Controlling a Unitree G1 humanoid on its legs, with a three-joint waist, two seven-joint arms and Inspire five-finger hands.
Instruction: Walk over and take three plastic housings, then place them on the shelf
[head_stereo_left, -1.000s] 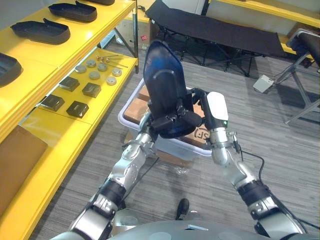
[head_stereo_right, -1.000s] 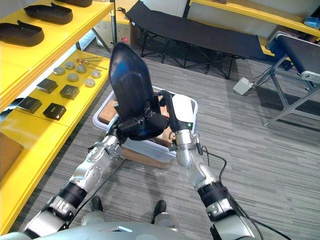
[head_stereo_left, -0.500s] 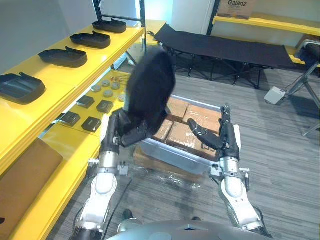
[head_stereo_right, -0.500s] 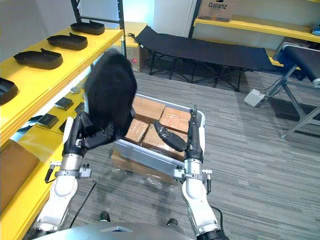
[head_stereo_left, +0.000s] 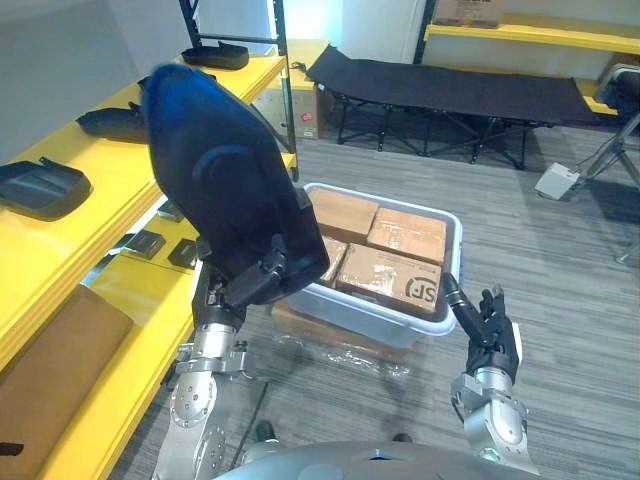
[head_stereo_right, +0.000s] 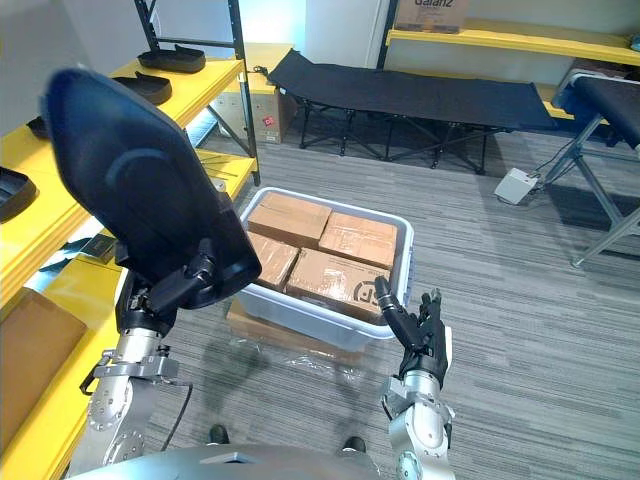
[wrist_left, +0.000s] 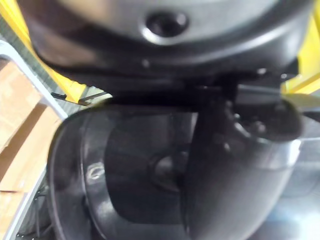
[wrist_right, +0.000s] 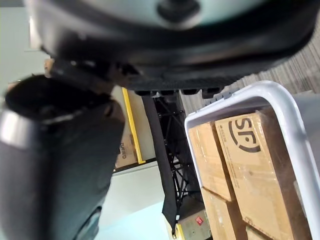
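Up front in eye views, left hand (head_stereo_left: 245, 285) is clamped on the lower end of a big glossy black plastic housing (head_stereo_left: 225, 200), long axis tilted up toward the yellow shelf (head_stereo_left: 95, 160) on robot's left, so left arm is nearer for placing; right hand (head_stereo_left: 490, 335) hangs low by the white bin (head_stereo_left: 370, 312), fingers straight, empty. Left wrist view: thumb curled over the housing's face w/ a round boss. Right wrist view: bin rim & cardboard boxes (wrist_right: 250, 160) past the hand.

Left robot hand (head_stereo_left: 240, 290) raised, curled round the housing (head_stereo_left: 220, 180) (right robot hand (head_stereo_left: 495, 343) low, fingers straight).
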